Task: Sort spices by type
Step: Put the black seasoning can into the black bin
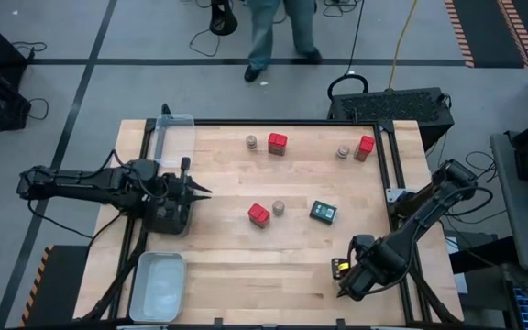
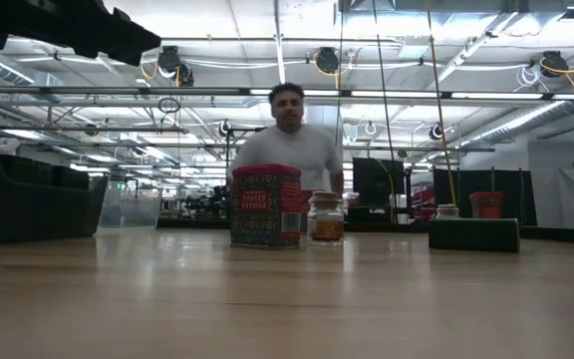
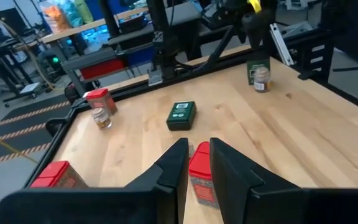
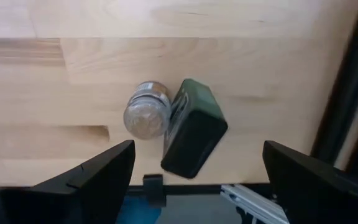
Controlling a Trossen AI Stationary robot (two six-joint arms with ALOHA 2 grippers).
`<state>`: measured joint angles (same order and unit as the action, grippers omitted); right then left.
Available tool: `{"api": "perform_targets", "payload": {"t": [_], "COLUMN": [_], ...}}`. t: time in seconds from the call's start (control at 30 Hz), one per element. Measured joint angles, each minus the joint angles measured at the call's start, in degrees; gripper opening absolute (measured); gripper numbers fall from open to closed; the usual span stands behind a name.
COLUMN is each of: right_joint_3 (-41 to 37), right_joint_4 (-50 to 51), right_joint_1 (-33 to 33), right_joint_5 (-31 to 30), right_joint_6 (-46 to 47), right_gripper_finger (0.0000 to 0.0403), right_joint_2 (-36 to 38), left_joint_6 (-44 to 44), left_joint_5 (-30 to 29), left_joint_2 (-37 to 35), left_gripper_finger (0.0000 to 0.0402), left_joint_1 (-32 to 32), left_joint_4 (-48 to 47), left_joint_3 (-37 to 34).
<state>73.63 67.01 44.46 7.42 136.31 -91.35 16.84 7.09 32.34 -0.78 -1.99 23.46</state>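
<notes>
Right claw (image 4: 194, 165) open above dark tin (image 4: 193, 127), jar (image 4: 146, 109) touching

Left claw (image 3: 194, 167) nearly closed above wooden table (image 3: 291, 137), red tin (image 3: 201, 177) just beyond fingertips.
</notes>
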Motion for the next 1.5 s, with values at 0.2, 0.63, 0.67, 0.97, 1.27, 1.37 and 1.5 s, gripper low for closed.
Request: {"api": "perform_targets", "payload": {"t": [0.2, 0.63, 0.67, 0.97, 1.27, 1.37, 1.5], "right_joint_3": [-6.6, -9.0, -9.0, -9.0, -9.0, -9.0, -9.0], "right_joint_4": [-9.3, -13.9, -14.1, -14.1, -14.7, -15.1, -15.4], "right_joint_1": [0.3, 2.5, 2.6, 2.9, 2.9, 2.9, 2.9], "right_joint_5": [0.0, 0.4, 0.4, -0.4, -0.4, -0.4, -0.4], "right_joint_6": [0.0, 0.6, 0.7, 0.8, 0.6, 0.6, 0.4], "right_gripper_finger": [0.0336, 0.0327, 0.0323, 0.0261, 0.0237, 0.0225, 0.0197], "right_joint_2": [0.0, 0.0, 0.0, -0.8, -1.9, -1.9, -1.9], "left_joint_6": [0.0, 0.0, 0.0, 0.0, 0.0, 0.0, 0.0], "left_joint_5": [0.0, 0.0, 0.0, 0.0, 0.0, 0.0, 0.0], "left_joint_2": [0.0, 0.0, 0.0, 0.0, 0.0, 0.0, 0.0], "left_gripper_finger": [0.0073, 0.0073, 0.0073, 0.0073, 0.0073, 0.0073, 0.0073], "left_joint_1": [0.0, 0.0, 0.0, 0.0, 0.0, 0.0, 0.0], "left_joint_4": [0.0, 0.0, 0.0, 0.0, -0.1, -0.1, -0.1], "left_joint_3": [0.0, 0.0, 0.0, 0.0, 0.0, 0.0, 0.0]}}
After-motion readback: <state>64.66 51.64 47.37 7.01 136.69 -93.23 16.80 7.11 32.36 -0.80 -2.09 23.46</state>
